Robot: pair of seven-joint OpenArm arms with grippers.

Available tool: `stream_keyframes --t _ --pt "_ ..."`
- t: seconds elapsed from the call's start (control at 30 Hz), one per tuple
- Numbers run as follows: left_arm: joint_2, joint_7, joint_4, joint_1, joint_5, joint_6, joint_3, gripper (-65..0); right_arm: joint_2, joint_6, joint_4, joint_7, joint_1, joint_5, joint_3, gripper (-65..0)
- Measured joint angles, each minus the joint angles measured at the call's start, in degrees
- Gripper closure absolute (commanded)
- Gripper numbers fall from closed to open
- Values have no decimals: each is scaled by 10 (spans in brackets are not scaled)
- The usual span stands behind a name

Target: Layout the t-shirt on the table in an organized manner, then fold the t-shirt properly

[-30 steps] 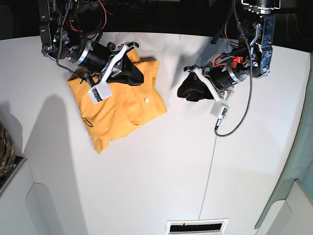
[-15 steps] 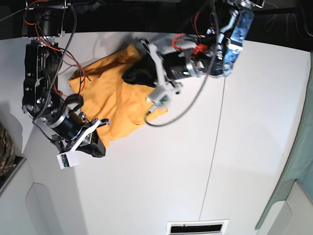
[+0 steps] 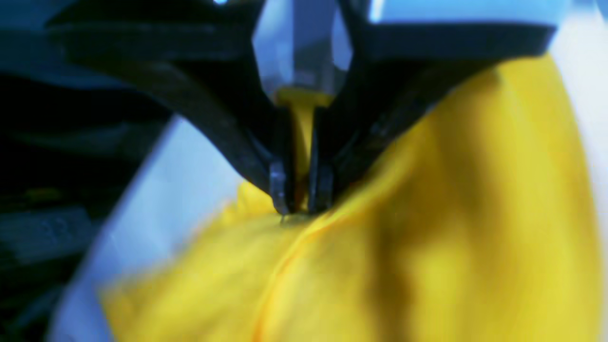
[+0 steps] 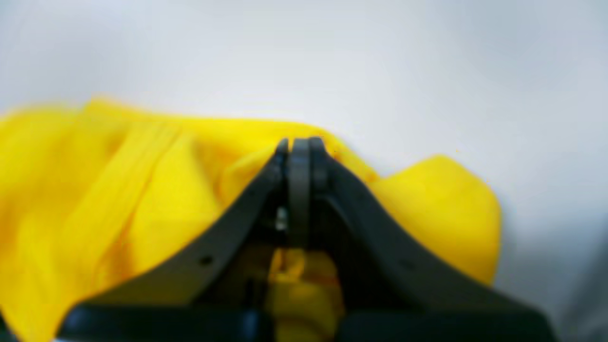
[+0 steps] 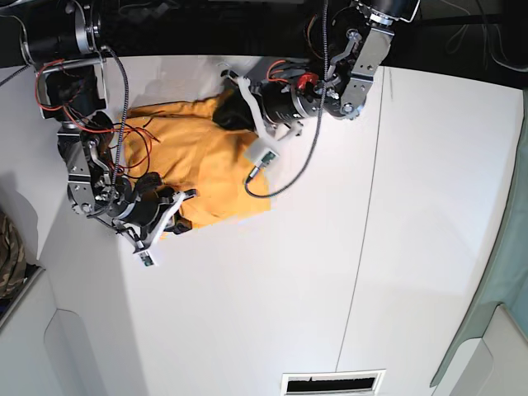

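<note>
T-shirt [image 5: 202,161] bunched on table [image 5: 429,214] far-left, both grippers (left [image 3: 299,209], right [image 4: 299,142]) pinched tight on fabric at opposite edges; bare white tabletop across right and near sides.

The t-shirt [image 5: 202,169] looks like soft matt cloth, bright orange-yellow, rumpled into loose folds with a stitched seam showing in the left wrist view. The table [image 5: 280,297] is a smooth matt white surface, no shine really. Gripper fingers [image 4: 228,223] look like matt black plastic; cables on the arms look rubbery.
</note>
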Motion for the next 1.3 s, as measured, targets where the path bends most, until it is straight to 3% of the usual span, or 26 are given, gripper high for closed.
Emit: stream_keyframes --t 0.13,0.27,0.43,0.67,0.87,0.93,1.13,1.3 --pt "-31 -3 0 -26 7 9 -29 -80 29 -6 89 -43 -84 40 5 0" --pt "-62 1 -2 -56 15 15 -32 -80 20 -2 189 -51 -175 70 4 0" --pt "-66 15 -5 -93 30 24 -32 -80 17 1 264 -53 -244 74 4 0" --pt "-87 36 -5 -100 20 24 -30 -82 -31 0 280 -53 -261 71 30 0" --pt "-86 58 15 -94 -17 21 -31 -100 -33 2 281 -57 -261 71 126 0" --pt "-95 63 46 -79 -24 18 -32 -100 -30 0 281 -84 -261 83 173 0" --pt "-163 75 163 12 -46 24 -54 -100 -33 5 304 -196 -265 176 296 0" --pt "-188 81 275 116 -51 34 -86 -100 20 6 341 -206 -328 254 345 0"
